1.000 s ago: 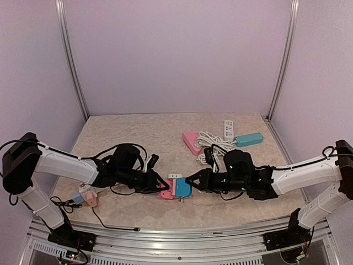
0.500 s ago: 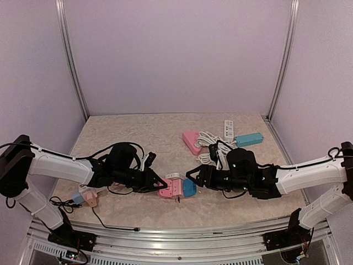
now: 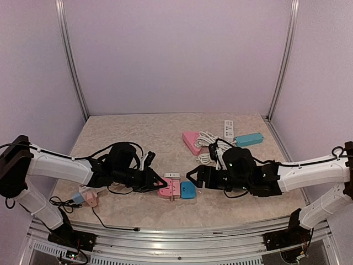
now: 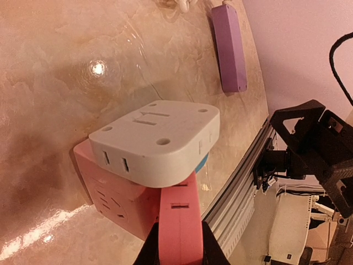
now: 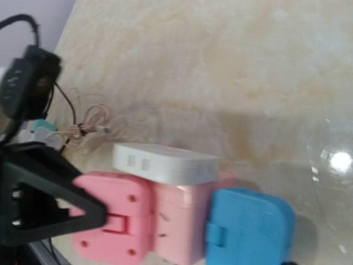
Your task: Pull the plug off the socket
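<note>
Two claws face each other over one short row of parts near the front edge of the table (image 3: 138, 138). The row is a pink plug (image 5: 113, 223), a pink socket block (image 5: 176, 223) and a blue plug (image 5: 248, 232), each touching the next; a white adapter (image 5: 165, 163) sits on top of the block.

The left claw (image 3: 159, 185) is clamped on the pink plug at the left end; I judge this grip is there to anchor the block, so it does not slide when the other side is pulled. The right claw (image 3: 193, 179) has its fingers apart and holds nothing; it stands just beside the blue plug, on its right, and in its own wrist view no finger touches the plug. The blue plug looks seated against the block, so the pull seems not yet done; the joint itself is hidden.

The long axis of the row runs left to right across the table, in line with both claws; the blue plug turns its back toward the right claw and its pin side, which I cannot see, toward the block. A straight pull to the right would probably suit it; a tilted one could bind the pins.
</note>
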{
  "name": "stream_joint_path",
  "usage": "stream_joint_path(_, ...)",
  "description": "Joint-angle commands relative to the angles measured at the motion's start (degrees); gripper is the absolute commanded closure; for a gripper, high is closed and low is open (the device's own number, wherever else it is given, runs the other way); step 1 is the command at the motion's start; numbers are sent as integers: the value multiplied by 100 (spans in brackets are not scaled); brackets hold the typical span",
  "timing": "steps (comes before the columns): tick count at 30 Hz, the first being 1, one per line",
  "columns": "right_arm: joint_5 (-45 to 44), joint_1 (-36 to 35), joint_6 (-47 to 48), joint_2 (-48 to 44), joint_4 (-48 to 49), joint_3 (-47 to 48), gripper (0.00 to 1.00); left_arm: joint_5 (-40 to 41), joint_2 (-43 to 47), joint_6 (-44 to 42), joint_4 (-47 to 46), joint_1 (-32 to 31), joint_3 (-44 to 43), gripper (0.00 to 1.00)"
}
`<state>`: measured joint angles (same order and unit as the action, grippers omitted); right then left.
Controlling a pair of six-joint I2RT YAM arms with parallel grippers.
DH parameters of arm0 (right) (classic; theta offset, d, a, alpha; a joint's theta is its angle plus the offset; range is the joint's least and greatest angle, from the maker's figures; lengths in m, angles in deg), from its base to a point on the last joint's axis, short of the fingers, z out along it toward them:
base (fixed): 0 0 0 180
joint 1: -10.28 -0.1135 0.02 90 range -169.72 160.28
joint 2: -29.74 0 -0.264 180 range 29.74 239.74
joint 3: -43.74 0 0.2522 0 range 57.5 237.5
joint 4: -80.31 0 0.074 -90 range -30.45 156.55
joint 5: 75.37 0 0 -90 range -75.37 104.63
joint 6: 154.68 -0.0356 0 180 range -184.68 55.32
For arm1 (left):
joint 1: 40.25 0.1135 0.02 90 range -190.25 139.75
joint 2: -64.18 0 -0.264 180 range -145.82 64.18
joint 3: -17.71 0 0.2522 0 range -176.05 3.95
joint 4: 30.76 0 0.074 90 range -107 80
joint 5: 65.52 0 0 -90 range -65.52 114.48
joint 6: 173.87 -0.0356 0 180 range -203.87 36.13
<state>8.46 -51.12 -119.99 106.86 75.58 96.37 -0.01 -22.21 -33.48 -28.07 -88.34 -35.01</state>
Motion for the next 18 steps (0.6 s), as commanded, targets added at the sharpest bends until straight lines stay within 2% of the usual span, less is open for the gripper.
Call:
stream_joint_path(1, -292, -274, 643, 241, -469, 532, 19, 119, 78, -64, 72, -33, 2, 100)
stream_joint_path(5, -485, -347, 1404, 395, -844, 857, 19, 180, 70, -409, 594, -26, -215, 100)
stream_joint_path(10, -192, -357, 1957, 552, -855, 1015, 22, 210, 154, -950, 1045, 17, -360, 100)
stream_joint_path(18, 119, -379, 3540, 444, 171, 219, 15, -437, 359, -1814, 1089, 145, -344, 100)
